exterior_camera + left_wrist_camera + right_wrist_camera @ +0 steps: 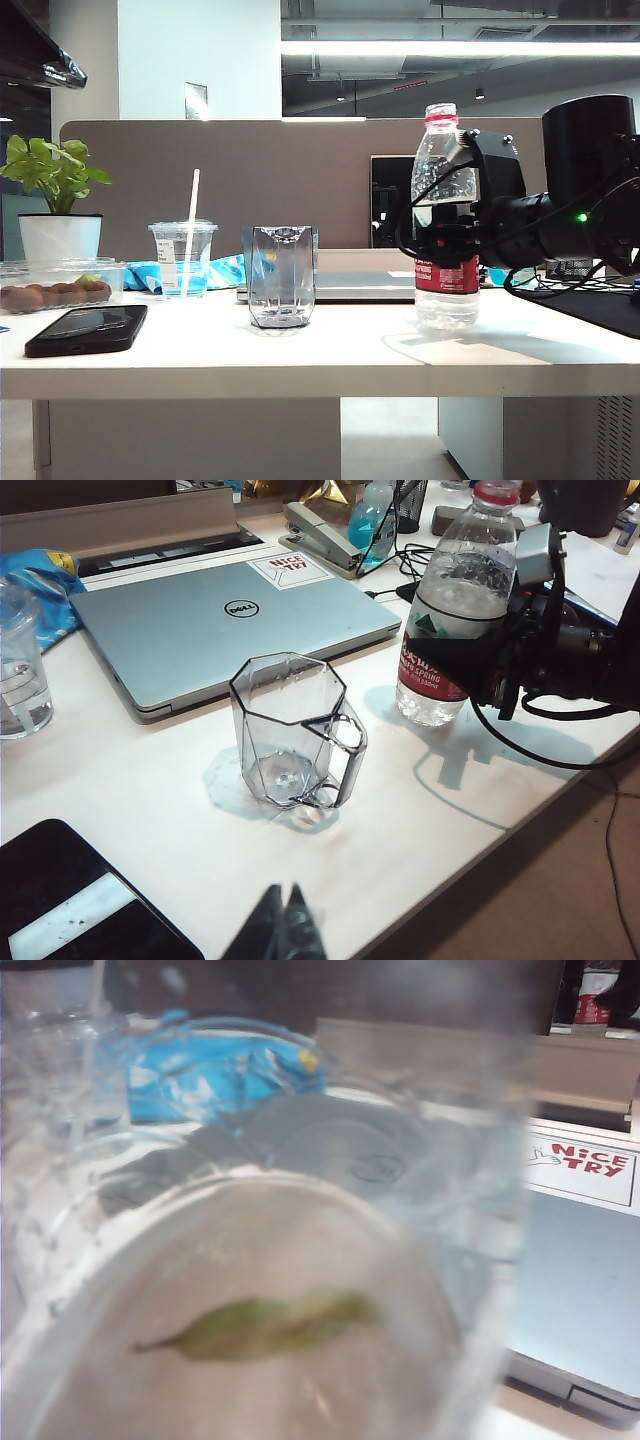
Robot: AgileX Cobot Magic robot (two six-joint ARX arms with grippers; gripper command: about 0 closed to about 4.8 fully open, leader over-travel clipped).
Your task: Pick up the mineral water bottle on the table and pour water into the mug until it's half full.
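The mineral water bottle [445,160] stands upright on the white table [300,360], right of the mug [280,280]. It is clear, with a pinkish cap and a red label. My right gripper [447,240] reaches in from the right and is closed around the bottle's label band, also seen in the left wrist view on the bottle [460,580]. The right wrist view is filled by the blurred clear bottle [250,1310]; its fingers are hidden there. The empty faceted mug [295,730] has its handle facing the table's front edge; my left gripper [283,912] is shut and empty over the table's front edge.
A silver laptop [230,610] lies behind the mug. A black phone [88,328] lies at front left. A lidded plastic cup with a straw [183,258], a fruit container [55,285] and a potted plant [58,200] stand at the left. A stapler [320,535] and cables lie behind the bottle.
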